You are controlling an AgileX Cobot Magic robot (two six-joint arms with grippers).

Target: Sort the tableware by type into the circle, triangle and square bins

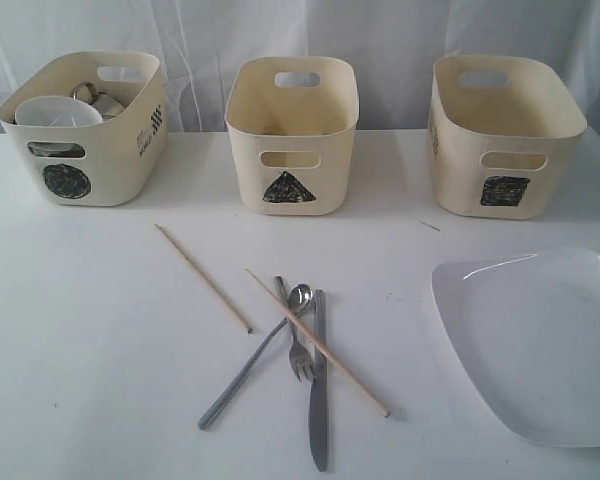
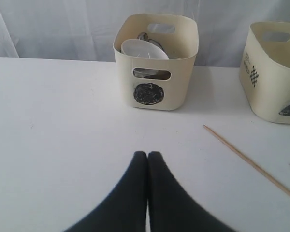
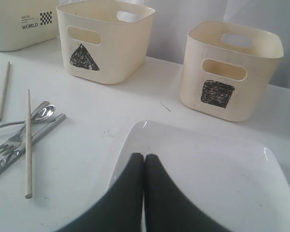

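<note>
Bins stand in a row at the back of the white bench (image 1: pixel 80 330); the circle bin (image 1: pixel 85 130) is on the left, the triangle bin (image 1: pixel 292 135) is in the middle, and the square bin (image 1: pixel 505 135) is on the right.

The small white bowl (image 1: pixel 58 110) sits tipped inside the circle bin; a steel mug (image 1: pixel 98 98) is in there behind it; something shiny shows through the bin's slot under the bowl, but I cannot tell what it is.

In front of the triangle bin the spoon (image 1: pixel 251 360), the fork (image 1: pixel 301 362) and the knife (image 1: pixel 319 420) lie in a little pile; the spoon and fork cross each other, and the knife lies just beside them; one long chopstick (image 1: pixel 355 380) lies slanted on top of all three; the other chopstick (image 1: pixel 203 278) lies by itself on the bench, a bit to the left of the pile.

The big white plate (image 1: pixel 540 340) lies flat at the front right, in front of the square bin.

The left hand (image 2: pixel 147 154) is closed, its two black fingers pressed together with nothing between them; it is over bare bench, facing the circle bin.

The right hand (image 3: pixel 144 157) is closed too and holds nothing; it is over the near edge of the plate; it does not touch the plate.
</note>
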